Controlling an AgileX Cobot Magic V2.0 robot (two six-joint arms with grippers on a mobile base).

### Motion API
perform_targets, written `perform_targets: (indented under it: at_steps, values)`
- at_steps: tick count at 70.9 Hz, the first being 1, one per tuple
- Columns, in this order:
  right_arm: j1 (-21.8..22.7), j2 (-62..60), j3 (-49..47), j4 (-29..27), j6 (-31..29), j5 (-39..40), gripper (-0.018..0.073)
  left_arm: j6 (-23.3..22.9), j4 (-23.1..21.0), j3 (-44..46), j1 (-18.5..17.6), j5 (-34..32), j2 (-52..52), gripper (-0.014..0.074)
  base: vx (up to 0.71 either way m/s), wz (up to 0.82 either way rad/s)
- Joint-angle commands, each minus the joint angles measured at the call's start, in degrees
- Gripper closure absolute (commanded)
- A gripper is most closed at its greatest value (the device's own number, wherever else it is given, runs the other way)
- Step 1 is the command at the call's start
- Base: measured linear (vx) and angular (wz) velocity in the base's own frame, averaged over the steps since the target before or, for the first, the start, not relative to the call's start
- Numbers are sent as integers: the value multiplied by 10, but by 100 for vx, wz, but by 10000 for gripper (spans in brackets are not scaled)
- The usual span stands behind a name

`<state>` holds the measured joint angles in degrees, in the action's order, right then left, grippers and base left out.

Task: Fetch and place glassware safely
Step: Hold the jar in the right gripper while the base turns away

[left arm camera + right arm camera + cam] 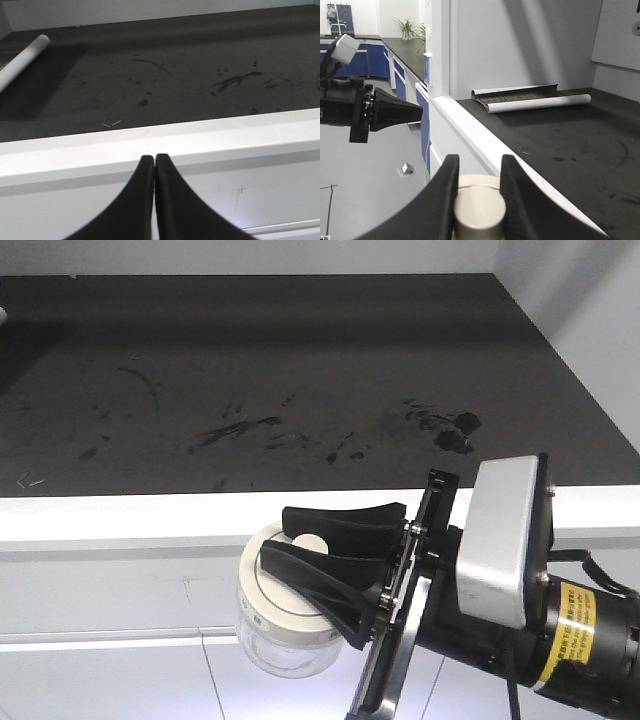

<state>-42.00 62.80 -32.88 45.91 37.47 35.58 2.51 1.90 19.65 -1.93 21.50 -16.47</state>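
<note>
Right gripper (277, 536) fingers clamp the knob (479, 212) of the jar (283, 635) between them, just near of the counter (150, 520) edge. Left gripper (154, 159) fingers are pressed together.

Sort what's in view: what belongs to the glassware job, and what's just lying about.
Job in hand:
lidded glass jar, held by its knob in the right gripper
left gripper, shut and empty
black benchtop, likely where the jar goes

Lying about:
rolled-up sheet at the back of the benchtop
staple-like bits
potted plants on the far counter
</note>
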Motion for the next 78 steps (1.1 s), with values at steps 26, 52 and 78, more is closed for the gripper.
perform_targets:
  at_steps: [26,52,78]
  values:
    - [0,-14,-20,-22,-5,46,563,-3,-5,15,-1,-37,-5,603,0,0]
    - [0,-14,-20,-22,-5,46,563,-3,-5,15,-1,-37,-5,603,-4,15]
    - [0,-14,-20,-22,-5,46,563,-3,-5,15,-1,-37,-5,603,-7,47]
